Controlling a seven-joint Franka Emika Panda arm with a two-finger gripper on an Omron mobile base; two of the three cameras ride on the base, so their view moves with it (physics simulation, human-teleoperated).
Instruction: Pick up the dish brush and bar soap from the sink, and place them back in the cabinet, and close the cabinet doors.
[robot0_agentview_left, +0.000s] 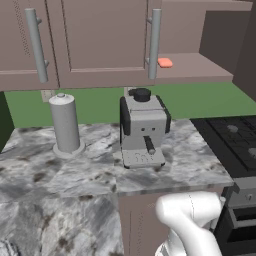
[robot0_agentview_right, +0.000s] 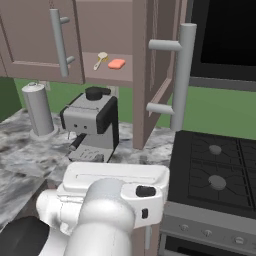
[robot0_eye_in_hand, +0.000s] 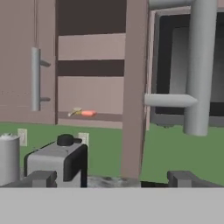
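While the fingers (robot0_eye_in_hand: 112, 178) stand wide apart and hold nothing, the bar soap (robot0_agentview_right: 116, 64) and the dish brush (robot0_agentview_right: 100, 60) lie side by side on the bottom shelf of the cabinet (robot0_agentview_right: 107, 72), towards its back. One cabinet door (robot0_agentview_right: 152, 75) stands swung open, edge-on to the hand view. A grey coffee machine (robot0_agentview_left: 143, 131) sits at the counter's (robot0_agentview_left: 75, 170) back edge below.

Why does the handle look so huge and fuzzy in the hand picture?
Hand view: the open door's handle sits very near the lens, so it looms large and soft-edged; the soap behind is small and blurry. Right base view: the same handle is sharper, and the soap and brush are distinct.
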